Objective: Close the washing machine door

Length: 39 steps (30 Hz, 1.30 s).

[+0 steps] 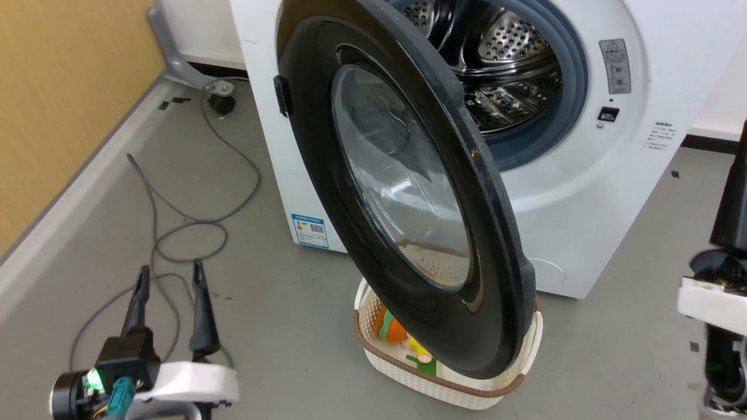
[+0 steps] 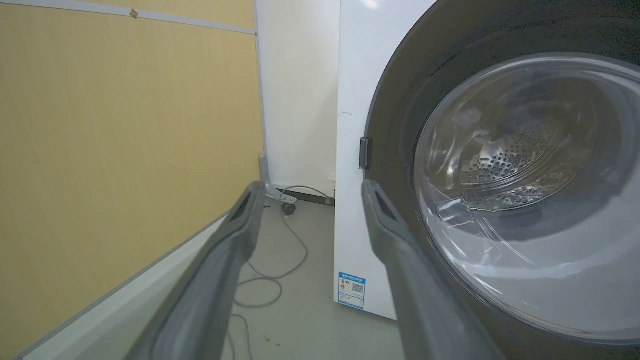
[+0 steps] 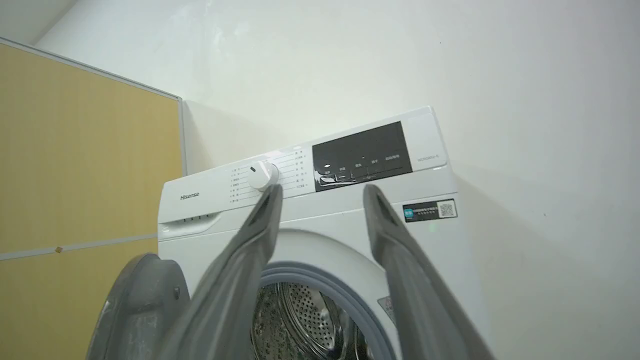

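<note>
The white washing machine (image 1: 583,192) stands ahead with its steel drum (image 1: 502,58) exposed. Its large black washing machine door (image 1: 402,192), hinged on the left, hangs swung out toward me at an angle, the glass bowl facing me. My left gripper (image 1: 170,271) is open low at the left, above the floor and apart from the door. In the left wrist view the left gripper (image 2: 312,186) points at the machine's left front corner, with the door (image 2: 500,175) just to its right. The right gripper (image 3: 322,190) is open, aimed up at the control panel (image 3: 360,155).
A cream basket (image 1: 513,373) with toys sits on the floor right under the open door. Grey cables (image 1: 175,233) loop over the floor to the left of the machine. A yellow wall panel (image 1: 58,87) runs along the left. My right arm (image 1: 712,303) is at the right edge.
</note>
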Tool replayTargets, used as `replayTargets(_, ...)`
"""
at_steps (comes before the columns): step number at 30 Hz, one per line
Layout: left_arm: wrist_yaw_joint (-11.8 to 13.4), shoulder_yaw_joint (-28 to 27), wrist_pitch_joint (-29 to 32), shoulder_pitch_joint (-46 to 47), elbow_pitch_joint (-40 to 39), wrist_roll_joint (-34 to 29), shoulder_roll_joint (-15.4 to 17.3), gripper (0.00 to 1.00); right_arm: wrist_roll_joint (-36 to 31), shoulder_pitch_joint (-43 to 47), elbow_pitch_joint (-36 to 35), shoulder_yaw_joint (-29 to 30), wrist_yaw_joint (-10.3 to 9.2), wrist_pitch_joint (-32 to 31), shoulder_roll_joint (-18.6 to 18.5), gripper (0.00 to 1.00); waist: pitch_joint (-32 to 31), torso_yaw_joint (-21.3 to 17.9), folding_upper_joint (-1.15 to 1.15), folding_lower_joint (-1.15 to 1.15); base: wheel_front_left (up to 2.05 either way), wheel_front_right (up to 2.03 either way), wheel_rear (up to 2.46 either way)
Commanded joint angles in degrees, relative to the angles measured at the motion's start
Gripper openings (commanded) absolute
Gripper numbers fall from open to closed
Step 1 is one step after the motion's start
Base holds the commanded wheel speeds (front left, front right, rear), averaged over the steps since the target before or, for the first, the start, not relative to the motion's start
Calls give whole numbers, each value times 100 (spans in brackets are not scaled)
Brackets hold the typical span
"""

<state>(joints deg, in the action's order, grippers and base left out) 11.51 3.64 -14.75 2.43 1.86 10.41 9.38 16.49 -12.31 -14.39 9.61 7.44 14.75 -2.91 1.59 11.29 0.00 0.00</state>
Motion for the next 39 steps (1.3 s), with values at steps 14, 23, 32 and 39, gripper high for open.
replayTargets(14,-394,-399,-25,-417,-3,-479,-351,100,1362,-592,-1033,-2225,5,25,-597,0,-137,145,0,0,0,0,0)
replayTargets(23,-507,-496,-25,-409,4,-665,-491,100,1097,-521,-644,-4295,5,25,-1469,0,-121,61,0,0,0,0,0)
replayTargets(32,-540,-530,-25,-400,-28,-714,-562,100,596,-144,240,-5358,5,25,-1678,0,-43,-67,0,0,0,0,0)
replayTargets(39,-545,-555,-25,-314,-65,-741,-599,100,270,194,1093,-5148,5,25,-1745,0,168,-204,0,0,0,0,0)
